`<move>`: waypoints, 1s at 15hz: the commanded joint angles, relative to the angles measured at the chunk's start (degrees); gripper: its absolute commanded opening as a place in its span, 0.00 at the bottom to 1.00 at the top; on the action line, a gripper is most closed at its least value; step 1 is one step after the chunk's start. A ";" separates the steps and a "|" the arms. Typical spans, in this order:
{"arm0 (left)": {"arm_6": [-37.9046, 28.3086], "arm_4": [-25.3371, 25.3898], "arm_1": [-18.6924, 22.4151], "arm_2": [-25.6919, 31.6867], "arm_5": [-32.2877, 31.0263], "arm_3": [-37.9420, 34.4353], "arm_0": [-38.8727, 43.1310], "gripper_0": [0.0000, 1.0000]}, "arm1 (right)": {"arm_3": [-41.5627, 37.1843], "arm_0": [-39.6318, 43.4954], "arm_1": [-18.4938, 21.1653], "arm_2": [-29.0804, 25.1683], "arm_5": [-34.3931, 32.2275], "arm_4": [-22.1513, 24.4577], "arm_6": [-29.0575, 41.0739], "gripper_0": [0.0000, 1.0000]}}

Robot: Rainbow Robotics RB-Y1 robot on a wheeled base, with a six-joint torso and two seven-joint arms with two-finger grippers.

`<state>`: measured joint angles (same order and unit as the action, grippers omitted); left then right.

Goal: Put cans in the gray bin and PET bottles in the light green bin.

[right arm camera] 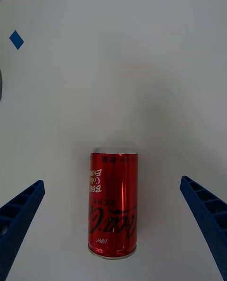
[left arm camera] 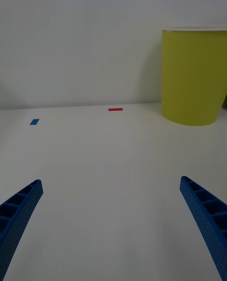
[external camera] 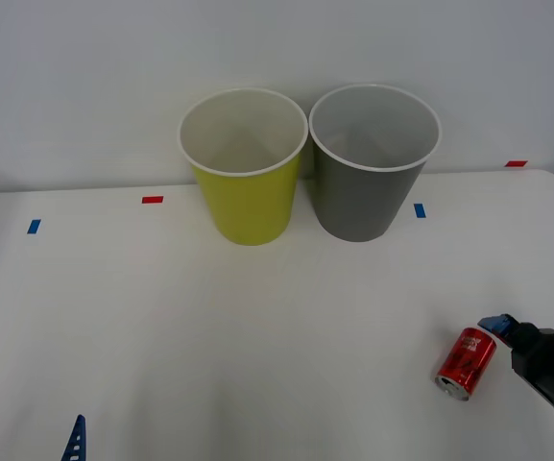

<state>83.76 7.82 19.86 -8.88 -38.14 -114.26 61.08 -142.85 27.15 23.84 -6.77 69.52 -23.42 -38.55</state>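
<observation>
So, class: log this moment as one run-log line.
right gripper: open, above small red drink can lying on table | left gripper: open, idle | bins: upright

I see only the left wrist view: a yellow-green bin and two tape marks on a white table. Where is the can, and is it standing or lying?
Observer: The can lies on its side on the table, on the robot's right, nearer the robot than both bins.
Operator: Is the right gripper close to it?
Observer: Yes. The right gripper has its jaws open above the can, not touching it.
Operator: Where is the gray bin?
Observer: The gray bin stands upright just to the right of the light green bin, at the table's far side.
Operator: And my left gripper?
Observer: The left gripper waits open at the table's near left edge.
</observation>
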 commanded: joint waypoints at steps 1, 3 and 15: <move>0.00 0.00 0.00 0.00 0.00 0.00 0.00 1.00 | 3.11 -1.75 3.93 -0.61 0.01 -4.27 1.11 1.00; 0.00 0.00 0.00 0.00 0.00 0.00 0.00 1.00 | 3.99 -2.63 6.13 -0.61 1.15 -5.23 1.90 1.00; 0.00 0.00 0.00 0.00 0.00 0.00 0.00 1.00 | 7.24 -4.04 5.95 -0.61 2.03 -9.63 4.45 1.00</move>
<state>83.76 7.82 19.86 -8.88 -38.14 -114.26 61.08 -135.76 23.03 30.32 -7.35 71.56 -32.98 -34.00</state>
